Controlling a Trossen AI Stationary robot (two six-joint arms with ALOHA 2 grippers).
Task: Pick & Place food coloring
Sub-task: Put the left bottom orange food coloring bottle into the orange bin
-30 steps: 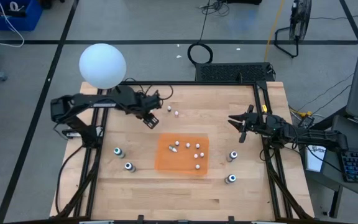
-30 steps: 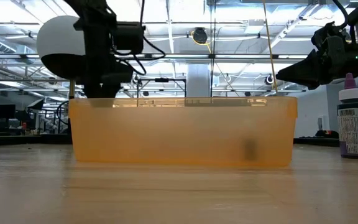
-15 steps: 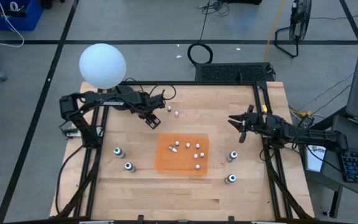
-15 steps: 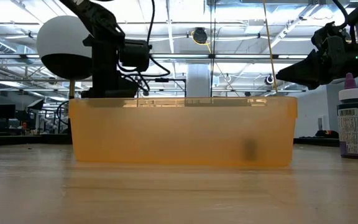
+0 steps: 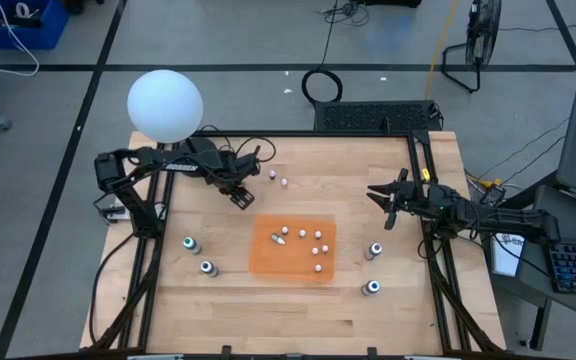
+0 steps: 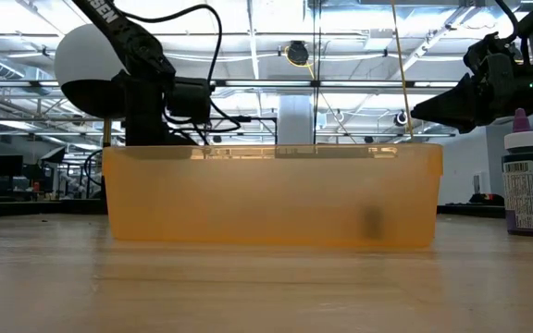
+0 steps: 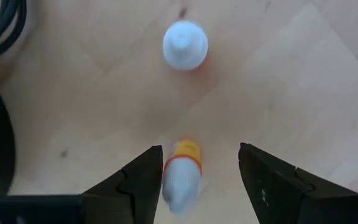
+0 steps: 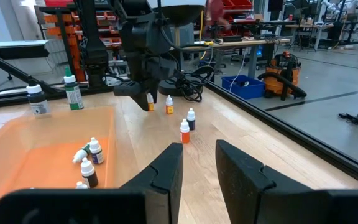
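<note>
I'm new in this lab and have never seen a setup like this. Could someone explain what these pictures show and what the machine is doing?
This is a robot with two dark arms at a wooden table. Each arm ends in a two-finger end effector.

One picture looks straight down from above. One looks level across the tabletop. The other two come from cameras on the arms' wrists.

On the table is an orange tray with several tiny white-topped bottles in it. A few more tiny bottles stand behind the tray, and four larger bottles stand beside it.

The left end effector is open, with its fingers on either side of one tiny bottle, and has not closed on it. The right end effector waits at the table's right side, open and empty.
</note>
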